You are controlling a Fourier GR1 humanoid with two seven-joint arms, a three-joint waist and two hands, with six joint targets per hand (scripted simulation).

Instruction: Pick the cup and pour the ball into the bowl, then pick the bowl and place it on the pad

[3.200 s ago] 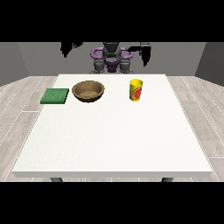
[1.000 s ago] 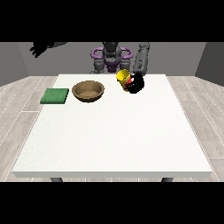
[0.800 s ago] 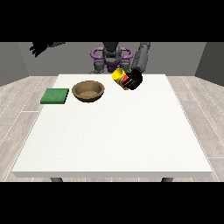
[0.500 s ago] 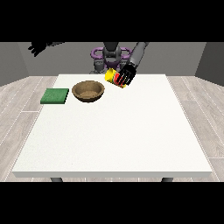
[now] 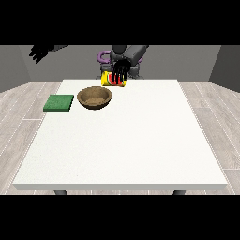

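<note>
A yellow cup with a red band [image 5: 109, 79] hangs tipped on its side above the table, just right of and above the bowl's far rim. The hand at the view's right [image 5: 120, 71] has its black fingers curled round the cup. The brown bowl [image 5: 94, 98] sits on the table left of centre, near the far edge. A green pad [image 5: 58, 102] lies flat to the bowl's left. The ball is not visible. The hand at the view's left [image 5: 40, 51] is raised high off to the left, away from the table, fingers spread.
The white table [image 5: 126, 140] stretches wide toward the camera in front of the bowl and pad. The robot's torso [image 5: 123, 55] stands behind the far edge.
The hand at the view's right grasped the upright cup, lifted it and carried it left toward the bowl while tipping it onto its side. The other hand moved sideways to the far left.
</note>
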